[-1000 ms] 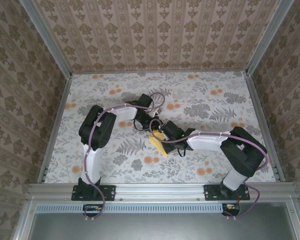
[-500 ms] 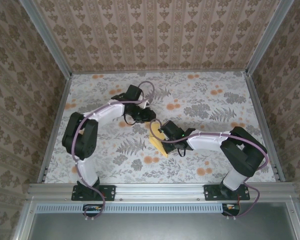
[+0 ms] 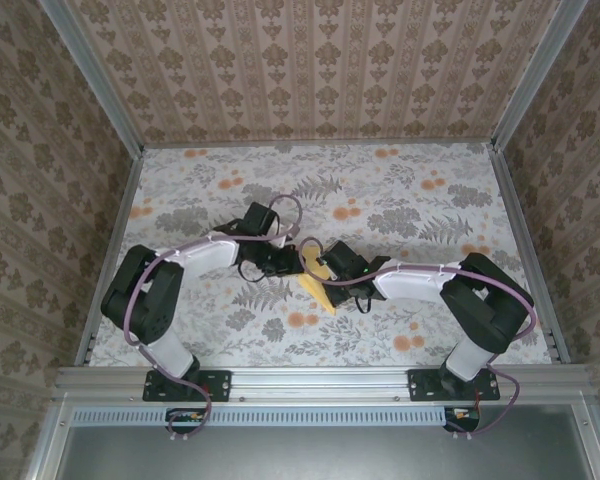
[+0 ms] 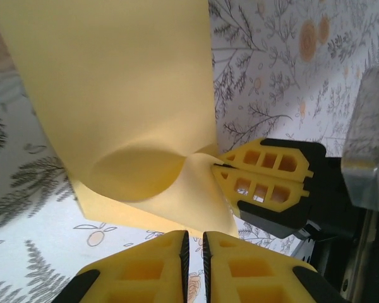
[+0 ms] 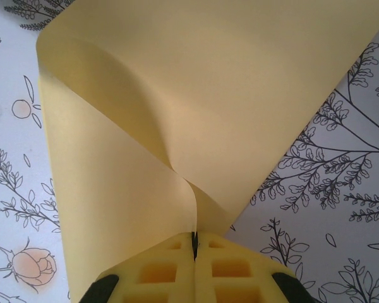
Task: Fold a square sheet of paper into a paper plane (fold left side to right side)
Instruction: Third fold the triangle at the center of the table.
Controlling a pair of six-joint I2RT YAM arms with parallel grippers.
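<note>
While the right claw (image 5: 194,243) pinches the curled square sheet of paper (image 5: 202,101) shut, the nearly closed, empty left claw (image 4: 192,243), just beside it, should press the fold flat.

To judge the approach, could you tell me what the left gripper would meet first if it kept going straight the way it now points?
Most likely the yellow paper: it lies directly ahead of the left gripper, with the right gripper, shut on its edge, slightly to one side. Depth is hard to judge.

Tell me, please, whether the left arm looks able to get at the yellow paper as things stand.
Probably yes. The left claw sits right beside the yellow paper with nothing between them. The right claw pinches one corner, leaving the curled edge free, though the left one's jaws look nearly shut.
</note>
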